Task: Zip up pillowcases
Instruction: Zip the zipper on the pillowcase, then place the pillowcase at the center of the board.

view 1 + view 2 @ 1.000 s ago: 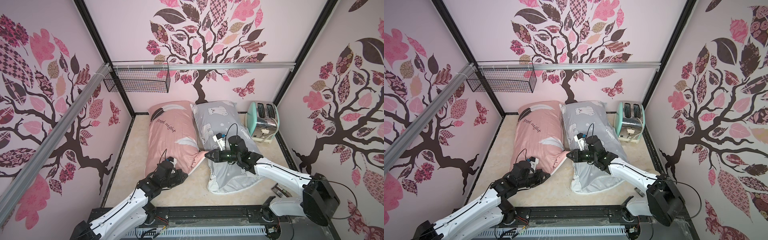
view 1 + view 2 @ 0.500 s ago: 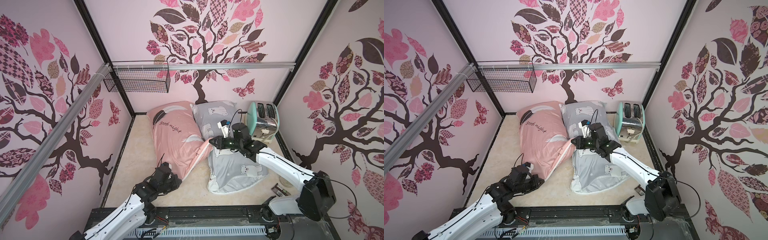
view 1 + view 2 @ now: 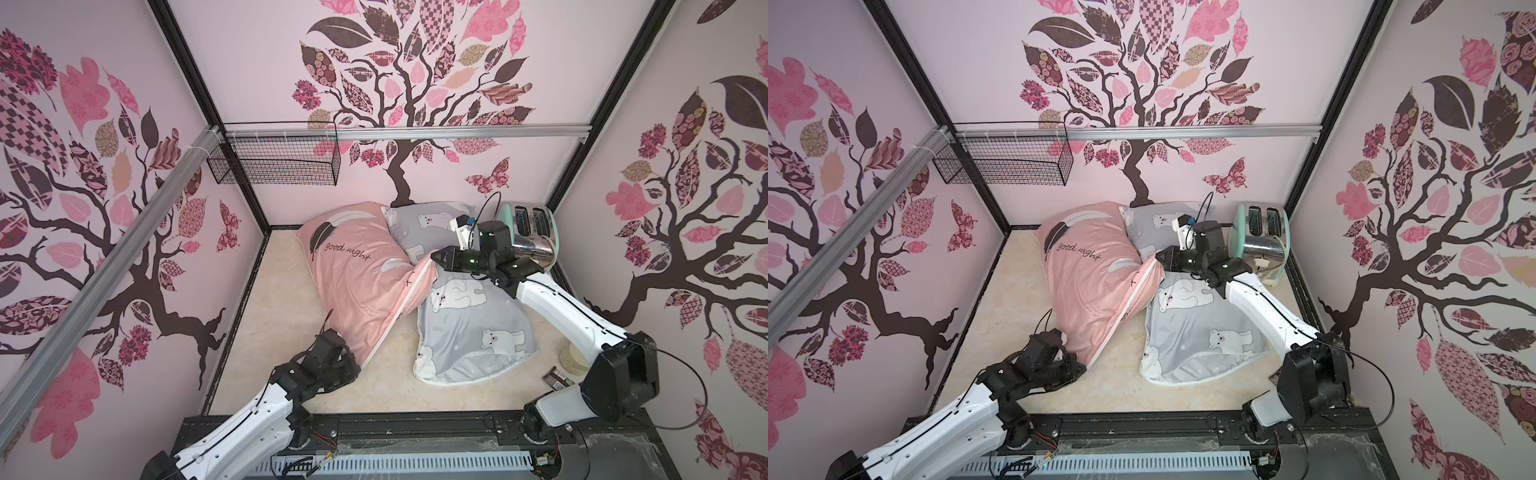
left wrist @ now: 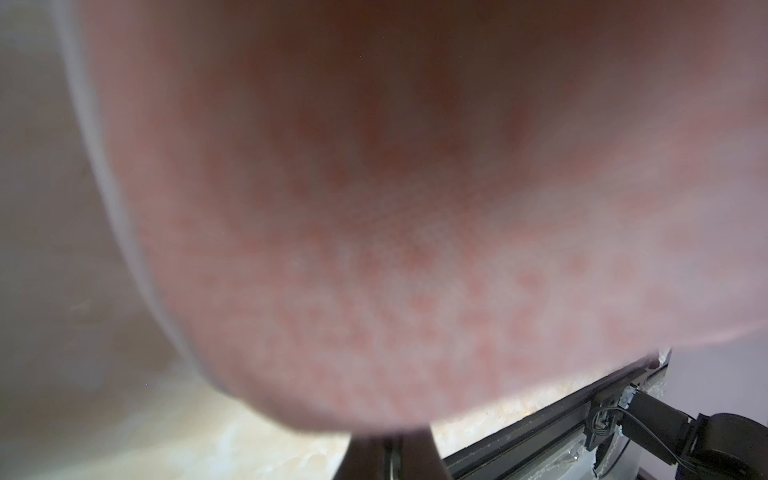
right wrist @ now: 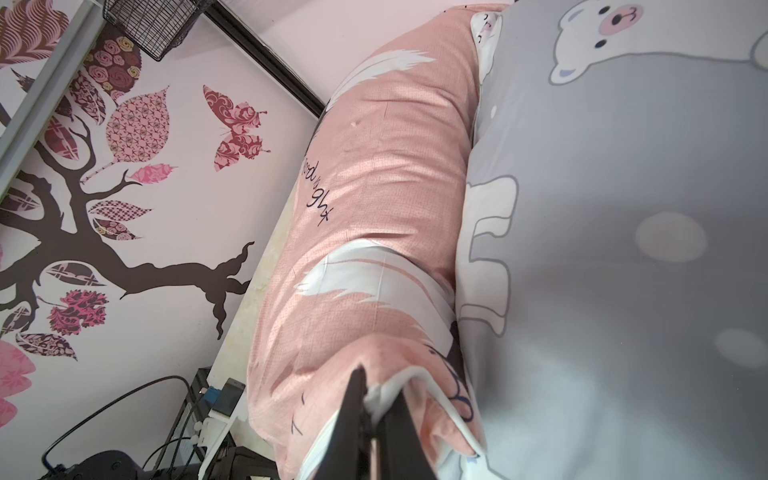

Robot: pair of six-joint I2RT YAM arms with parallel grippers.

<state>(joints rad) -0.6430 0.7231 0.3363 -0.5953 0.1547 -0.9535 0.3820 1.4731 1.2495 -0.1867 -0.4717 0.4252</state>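
Pink pillowcase [image 3: 357, 282], plump and finely woven, bunches between right fingers [image 5: 352, 415].

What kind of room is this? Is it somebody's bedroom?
Probably a pretend bedroom, a small booth built for a robot. A pink pillow and a grey pillow lie between tree-papered walls, yet a toaster stands beside them, and the robot's left arm and right arm reach in.

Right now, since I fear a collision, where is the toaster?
In both top views the toaster stands in the far right corner, beside the grey pillow's far end.
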